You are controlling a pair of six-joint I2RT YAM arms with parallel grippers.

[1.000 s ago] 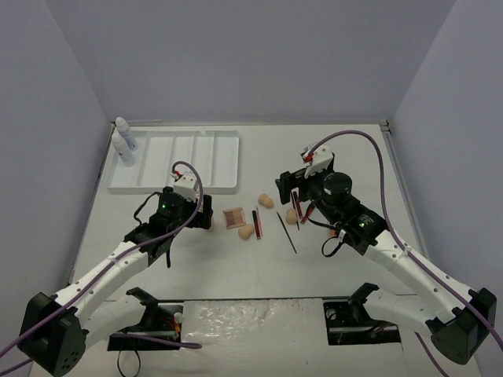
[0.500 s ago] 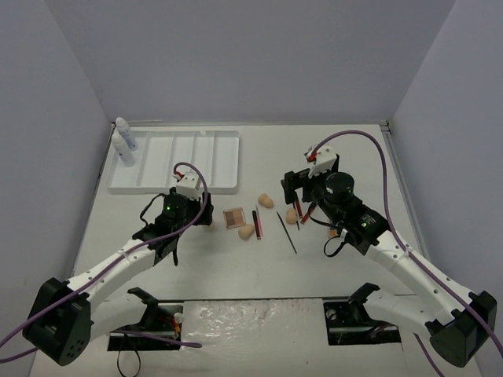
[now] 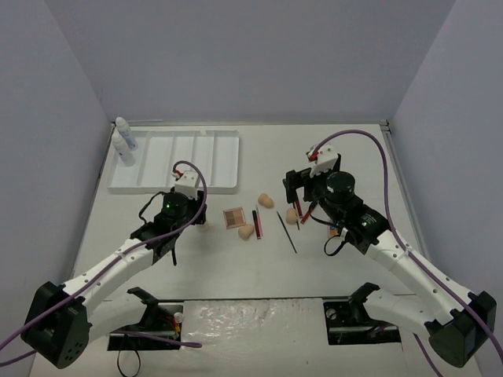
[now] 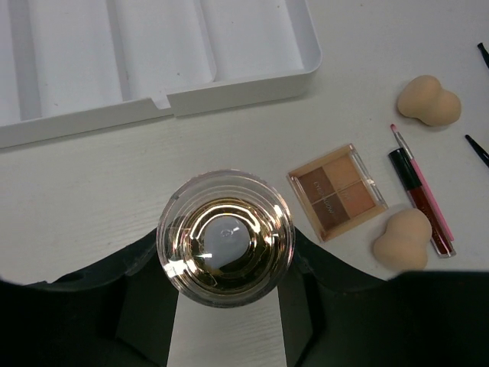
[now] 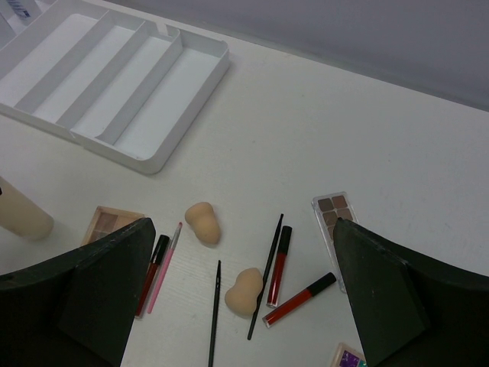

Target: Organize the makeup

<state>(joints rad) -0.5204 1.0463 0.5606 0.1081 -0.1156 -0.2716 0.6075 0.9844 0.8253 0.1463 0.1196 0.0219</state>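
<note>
Left gripper: jaws astride upright clear tan-filled tube; gripping it.
Right gripper: jaws wide, empty, above peach sponge.

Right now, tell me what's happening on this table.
The left arm's fingers sit on either side of an upright, clear tan-filled tube, just in front of the white tray. They grip it. The right arm's fingers hang wide open above the loose sponges, pencils and palettes scattered on the table. Two white bottles stand at the tray's far left end.
</note>
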